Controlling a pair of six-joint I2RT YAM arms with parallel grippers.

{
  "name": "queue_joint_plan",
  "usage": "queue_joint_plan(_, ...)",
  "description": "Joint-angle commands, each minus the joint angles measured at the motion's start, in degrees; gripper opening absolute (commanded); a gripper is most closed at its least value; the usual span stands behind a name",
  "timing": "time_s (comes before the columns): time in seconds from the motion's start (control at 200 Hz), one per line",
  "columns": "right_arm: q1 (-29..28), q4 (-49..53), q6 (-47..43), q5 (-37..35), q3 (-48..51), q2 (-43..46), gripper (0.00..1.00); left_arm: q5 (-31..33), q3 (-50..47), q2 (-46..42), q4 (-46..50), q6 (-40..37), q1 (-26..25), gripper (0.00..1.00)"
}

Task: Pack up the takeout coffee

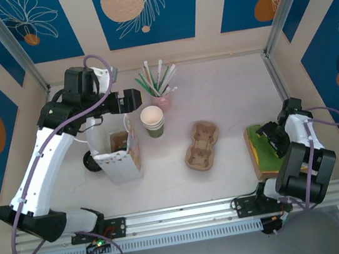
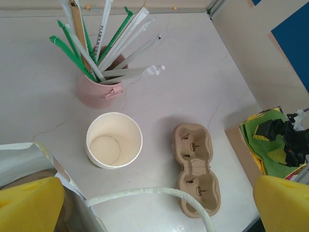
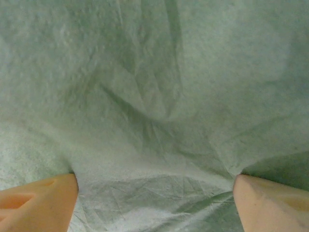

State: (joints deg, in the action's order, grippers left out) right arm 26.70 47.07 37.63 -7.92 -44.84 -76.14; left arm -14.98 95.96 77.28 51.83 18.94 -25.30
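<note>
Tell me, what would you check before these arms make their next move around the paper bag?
1. Left gripper free: ok, fingers wide apart, nothing held, high above the table.
2. Right gripper free: ok, open, close over the green napkins.
3. Paper bag ready: ok, upright, mouth open.
4. Takeout coffee already in the bag: cannot tell, the bag's inside is too dim.
5. Cup carrier out of the way: ok, flat on the table, both wells empty.
6. Stack of cups steady: ok, upright beside the straw cup.
</note>
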Motion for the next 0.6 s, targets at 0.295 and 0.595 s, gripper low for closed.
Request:
queue_joint_plan(0.295, -0.56, 0.63, 0.70, -0.50, 0.62, 0.99, 0.27, 0.93, -0.15, -1.16, -0.06, -1.55, -0.01, 1.00)
queue_joint_plan(0.595, -0.11, 5.95, 1.05, -1.57, -2.21, 7.67, 0.06, 0.66, -0.16, -0.77, -0.51, -1.54, -0.05, 1.00)
